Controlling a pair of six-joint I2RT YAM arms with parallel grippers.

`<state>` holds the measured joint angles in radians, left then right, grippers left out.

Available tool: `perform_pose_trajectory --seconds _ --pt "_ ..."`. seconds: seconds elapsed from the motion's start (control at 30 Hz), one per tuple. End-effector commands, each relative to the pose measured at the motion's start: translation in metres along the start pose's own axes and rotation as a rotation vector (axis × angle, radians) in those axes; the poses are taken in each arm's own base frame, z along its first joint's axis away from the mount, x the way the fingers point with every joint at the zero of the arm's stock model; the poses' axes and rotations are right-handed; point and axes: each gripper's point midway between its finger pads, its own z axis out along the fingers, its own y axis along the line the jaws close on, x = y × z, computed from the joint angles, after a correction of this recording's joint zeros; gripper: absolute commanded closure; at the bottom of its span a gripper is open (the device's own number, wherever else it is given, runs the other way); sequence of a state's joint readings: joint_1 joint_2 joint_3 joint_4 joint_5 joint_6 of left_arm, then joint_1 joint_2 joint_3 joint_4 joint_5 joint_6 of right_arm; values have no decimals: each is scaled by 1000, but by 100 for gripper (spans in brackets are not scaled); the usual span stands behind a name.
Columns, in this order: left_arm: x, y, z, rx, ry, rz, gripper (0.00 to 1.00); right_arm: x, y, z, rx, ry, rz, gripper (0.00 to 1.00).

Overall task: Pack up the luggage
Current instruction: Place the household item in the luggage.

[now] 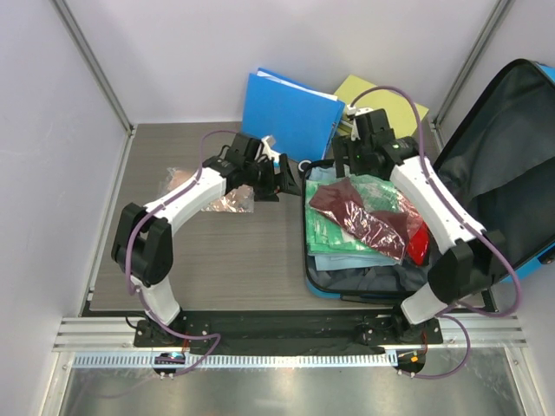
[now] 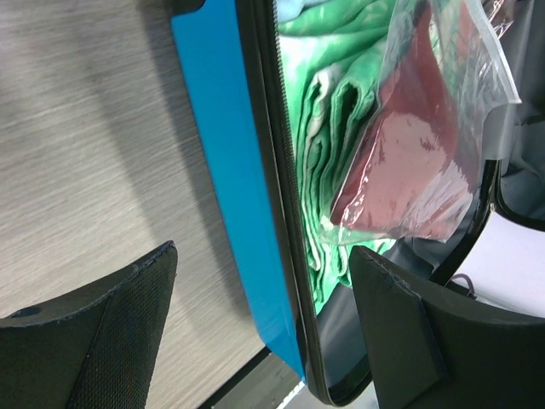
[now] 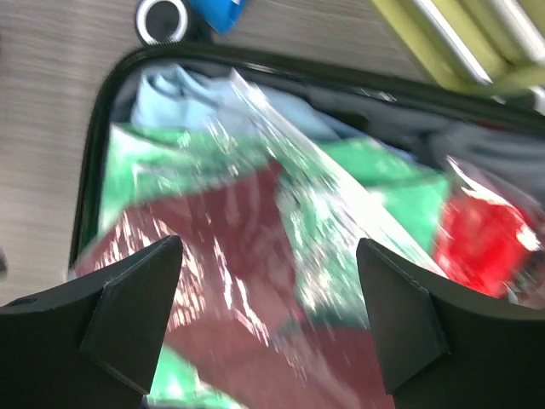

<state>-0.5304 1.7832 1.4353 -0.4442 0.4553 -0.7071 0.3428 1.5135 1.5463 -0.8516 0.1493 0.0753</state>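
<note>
The luggage, a bright-blue hard-shell suitcase point(image 1: 314, 282), lies open at the right with its dark-lined lid point(image 1: 512, 165) standing up. Inside lie green folded clothes point(image 1: 325, 227), a dark red garment in a clear bag point(image 1: 360, 212), a red item point(image 1: 419, 245) and a light blue garment. My left gripper point(image 1: 286, 178) is open and empty at the case's far left corner. Its wrist view shows the blue wall point(image 2: 223, 170) between the open fingers point(image 2: 128, 324). My right gripper point(image 1: 342, 160) is open and empty over the far end of the case, above the bagged red garment point(image 3: 247, 256).
A flat blue folder point(image 1: 290, 108) and a yellow-green box point(image 1: 377, 95) stand against the back wall behind the case. A clear plastic bag point(image 1: 230, 201) lies on the table under the left arm. A black wheel point(image 3: 162, 19) shows at the case's corner.
</note>
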Motion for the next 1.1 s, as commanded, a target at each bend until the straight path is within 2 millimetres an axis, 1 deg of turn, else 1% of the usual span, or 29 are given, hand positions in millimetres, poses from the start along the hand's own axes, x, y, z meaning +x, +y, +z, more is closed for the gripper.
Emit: perform_pose_trajectory --seconds 0.0,0.07,0.1,0.13,0.17,0.2,0.23,0.27,0.3,0.33,0.37,0.4,0.43,0.47,0.67,0.7,0.87,0.9,1.07 --pt "-9 -15 -17 42 -65 22 17 -4 24 58 -87 -18 11 11" --pt "-7 -13 -18 37 -67 21 18 7 28 71 -107 19 -21 11" --pt "-6 -12 -18 33 -69 20 18 14 33 79 -130 47 -26 12" --pt "-6 -10 -19 27 -74 21 18 18 33 83 -129 61 -29 12" --pt "-4 -8 -18 20 -73 17 17 28 39 83 -168 86 -29 13" --pt "-4 -8 -19 20 -75 17 17 33 43 82 -190 100 -29 14" --pt "-3 -6 -19 16 -72 14 18 33 49 73 -230 93 -24 14" --pt "-2 -4 -18 11 -71 12 18 44 51 70 -244 114 -19 14" --pt "-1 -4 -18 10 -72 12 18 47 53 64 -255 113 -14 15" --pt "-1 -3 -18 8 -72 10 17 46 59 51 -285 94 -8 15" --pt "1 -1 -17 4 -70 8 17 57 60 47 -292 112 2 15" --pt "1 -1 -17 2 -69 7 18 62 64 41 -307 116 3 15" --pt "2 0 -17 1 -68 8 17 61 68 28 -334 96 12 15" --pt "3 2 -16 -4 -65 5 18 73 74 24 -360 118 13 15" --pt "9 8 -13 -14 -52 -3 18 106 88 -5 -404 185 24 16" --pt "10 10 -13 -19 -50 -5 18 111 88 -9 -404 203 26 16" --pt "15 15 -12 -28 -42 -11 18 130 84 -14 -387 265 35 16" --pt "15 14 -13 -27 -43 -10 17 137 82 -16 -379 302 38 17" --pt "19 20 -15 -45 -48 -12 18 154 79 -22 -361 374 62 17"
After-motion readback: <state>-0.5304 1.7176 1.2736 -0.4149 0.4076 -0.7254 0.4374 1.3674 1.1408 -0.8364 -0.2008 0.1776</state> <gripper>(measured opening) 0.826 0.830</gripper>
